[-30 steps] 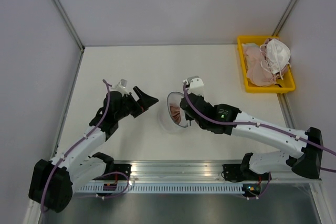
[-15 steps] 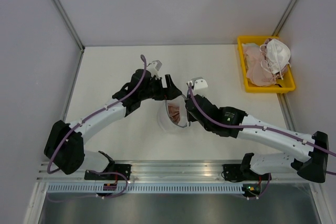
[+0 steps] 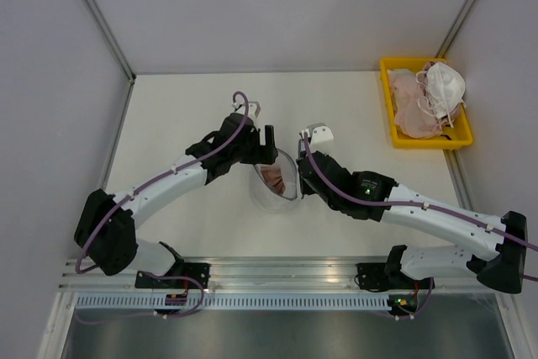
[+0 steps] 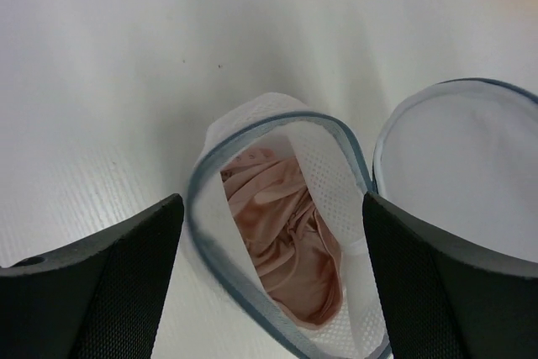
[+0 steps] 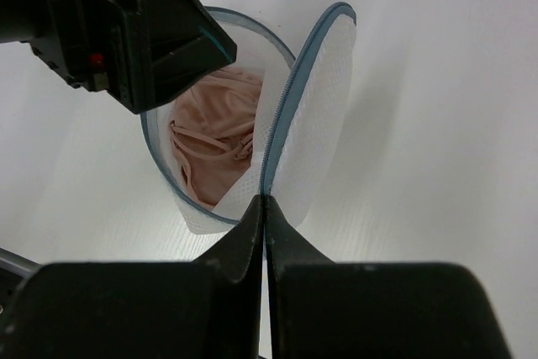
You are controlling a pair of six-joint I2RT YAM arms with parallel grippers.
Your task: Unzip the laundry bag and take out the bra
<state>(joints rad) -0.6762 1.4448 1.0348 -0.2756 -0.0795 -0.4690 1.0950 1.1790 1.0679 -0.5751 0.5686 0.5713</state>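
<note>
The bra (image 4: pixel 282 233) lies crumpled inside the unzipped laundry bag (image 4: pixel 332 178), at the middle of the table (image 3: pixel 193 98). The right gripper (image 5: pixel 266 204) is pinched on the bag's rim and holds it up. The left gripper (image 4: pixel 271 208) hangs over the mouth, jaws apart. I think it should go in straight and catch only pink fabric, not mesh.

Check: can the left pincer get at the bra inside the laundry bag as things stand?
Probably yes. The laundry bag is unzipped, the right pincer pinches its flap aside, and the bra lies exposed in the opening. The left pincer hangs open right over it, with nothing between.
</note>
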